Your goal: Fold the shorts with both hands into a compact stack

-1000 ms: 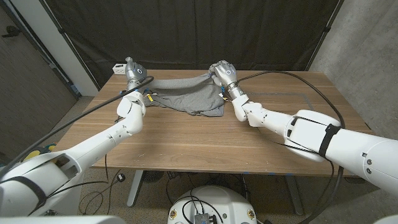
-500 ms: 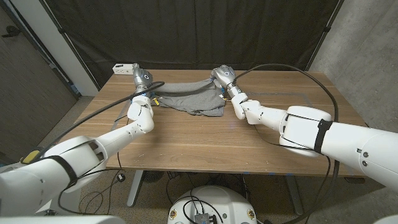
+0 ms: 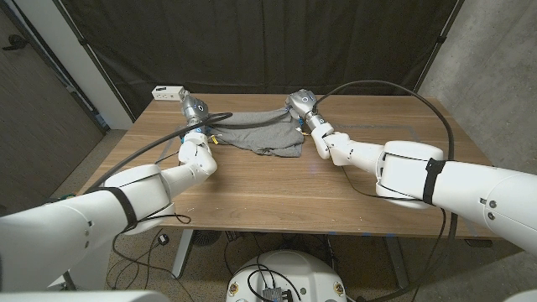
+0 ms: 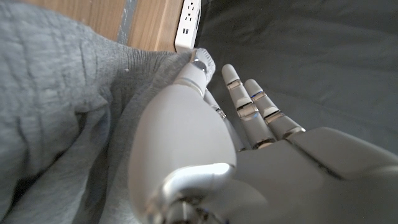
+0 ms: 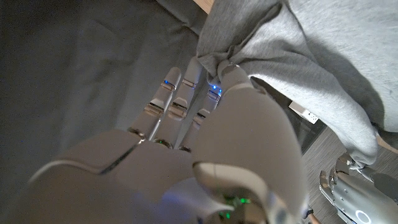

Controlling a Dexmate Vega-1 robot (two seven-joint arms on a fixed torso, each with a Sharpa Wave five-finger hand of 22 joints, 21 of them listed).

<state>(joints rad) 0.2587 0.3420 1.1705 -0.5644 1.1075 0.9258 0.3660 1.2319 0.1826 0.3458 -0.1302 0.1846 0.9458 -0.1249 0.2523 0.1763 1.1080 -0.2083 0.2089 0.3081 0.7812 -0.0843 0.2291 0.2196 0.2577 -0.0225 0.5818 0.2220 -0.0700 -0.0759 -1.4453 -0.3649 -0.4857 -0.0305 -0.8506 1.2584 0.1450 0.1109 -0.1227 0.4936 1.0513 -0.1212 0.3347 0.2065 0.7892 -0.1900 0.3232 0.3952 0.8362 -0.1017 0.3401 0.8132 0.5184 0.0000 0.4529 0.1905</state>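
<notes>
Holding the far hem by both corners, judging by the wrist views. Nearest the camera, the wooden table (image 3: 277, 189) runs bare across the lower middle of the head view. Beyond it, upper centre, lies the grey knit shorts (image 3: 260, 134), part spread, with a doubled lump sagging toward the near side and a darker fold along its lower edge.

Left hand (image 3: 194, 111), upper left of centre: thumb (image 4: 198, 65) pressed into a bunched corner of the cloth, other fingers straight and spread past it. Reads as a pinch, though the underside of the grip is hidden.

Right hand (image 3: 300, 104), upper centre: thumb tip against a gathered knot of fabric (image 5: 219, 61), fingers alongside. Cloth looks caught between them.

Farthest, at the table's upper left corner, a white power strip (image 3: 167, 91) sits just beside the left hand.

Step in hand, as I judge it: lowering the far edge onto the table. To do it well, move both corners together at one height and keep the hem taut between them so the middle does not droop.
</notes>
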